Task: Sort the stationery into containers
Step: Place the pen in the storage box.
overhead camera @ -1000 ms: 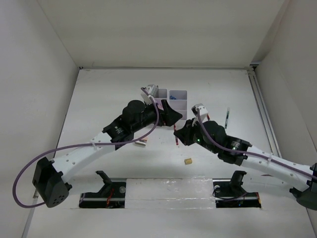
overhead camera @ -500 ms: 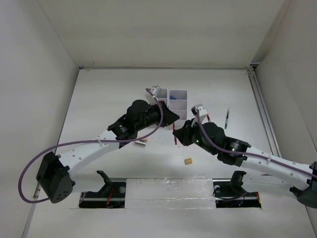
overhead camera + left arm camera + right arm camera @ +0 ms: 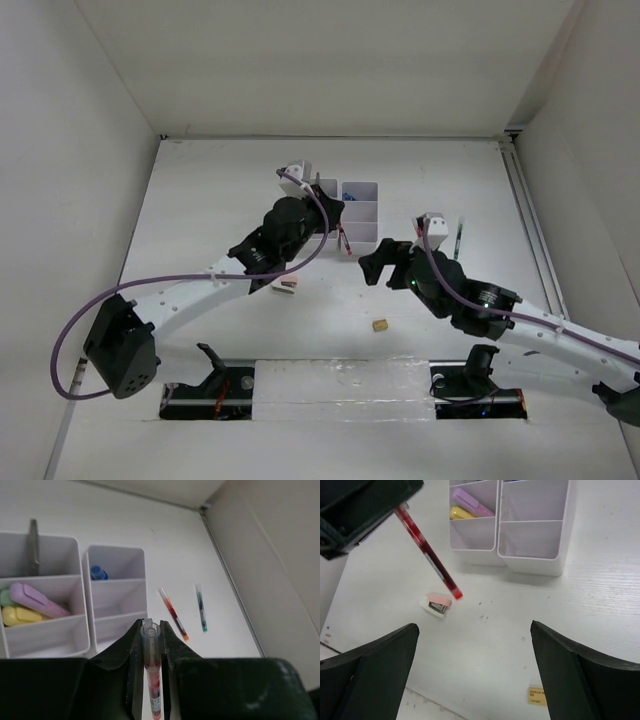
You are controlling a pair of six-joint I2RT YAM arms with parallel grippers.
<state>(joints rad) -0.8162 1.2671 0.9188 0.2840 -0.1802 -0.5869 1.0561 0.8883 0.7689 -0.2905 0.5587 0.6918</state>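
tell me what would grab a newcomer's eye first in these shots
The left gripper stands out, shut on a red pen that it holds tilted in the air near the white organisers, where pink and yellow highlighters lie in one compartment. The right gripper hangs wide open and empty over the table, where a white-pink stapler and a tan eraser lie loose.

no legible text or labels anywhere, faint print on tan eraser (image 3: 537, 696) unreadable
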